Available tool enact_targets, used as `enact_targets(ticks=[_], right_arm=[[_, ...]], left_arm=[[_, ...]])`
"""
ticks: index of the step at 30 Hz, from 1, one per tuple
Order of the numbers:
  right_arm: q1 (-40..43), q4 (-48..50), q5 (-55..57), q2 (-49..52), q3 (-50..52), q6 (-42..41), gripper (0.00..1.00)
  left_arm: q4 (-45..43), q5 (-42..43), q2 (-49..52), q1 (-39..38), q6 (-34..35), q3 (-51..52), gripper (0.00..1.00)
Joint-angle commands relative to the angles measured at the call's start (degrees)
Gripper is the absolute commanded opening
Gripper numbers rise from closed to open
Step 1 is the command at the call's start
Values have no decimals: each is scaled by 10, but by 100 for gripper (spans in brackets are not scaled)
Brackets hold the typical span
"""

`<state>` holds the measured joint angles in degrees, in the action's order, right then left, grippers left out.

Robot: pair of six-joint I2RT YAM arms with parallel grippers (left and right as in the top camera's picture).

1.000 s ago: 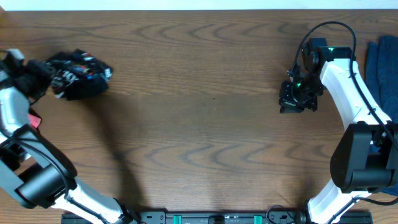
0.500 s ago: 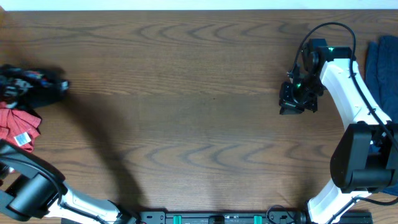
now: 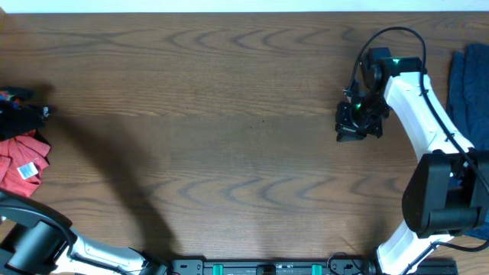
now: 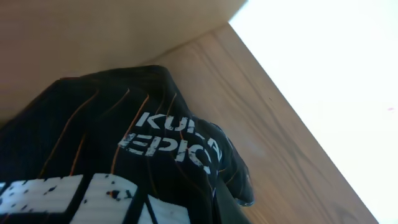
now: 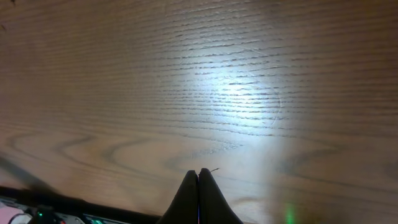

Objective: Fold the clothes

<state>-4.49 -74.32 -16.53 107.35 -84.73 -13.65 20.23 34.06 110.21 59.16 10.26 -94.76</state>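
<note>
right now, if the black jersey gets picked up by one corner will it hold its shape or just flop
Probably floppy: the black jersey is bunched into soft folds, its lower edge drooping toward the table. Likely light for its size, since the fabric looks thin. It looks smooth, so it may slide easily across the wood if pushed.

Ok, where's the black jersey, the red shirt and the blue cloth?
black jersey (image 4: 93, 130): left wrist view, on the black fabric left of the white lettering.
red shirt (image 3: 11, 156): overhead view, on red fabric beside its white label.
blue cloth (image 3: 470, 84): overhead view, on its folds at the picture's right edge.
</note>
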Motion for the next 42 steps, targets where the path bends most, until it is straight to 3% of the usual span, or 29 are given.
enact_targets(ticks=[1, 17, 25, 42], right_arm=[[-11, 0, -4, -1, 1, -11, 1], [-16, 21, -22, -1, 1, -26, 1], [-16, 22, -22, -1, 1, -26, 1], [-33, 10, -23, -1, 1, -24, 1]], left_arm=[[-9, -5, -16, 24, 5, -23, 6], [-26, -4, -16, 58, 58, -45, 6], [40, -2, -16, 58, 53, -109, 6], [97, -19, 7, 57, 44, -107, 6]])
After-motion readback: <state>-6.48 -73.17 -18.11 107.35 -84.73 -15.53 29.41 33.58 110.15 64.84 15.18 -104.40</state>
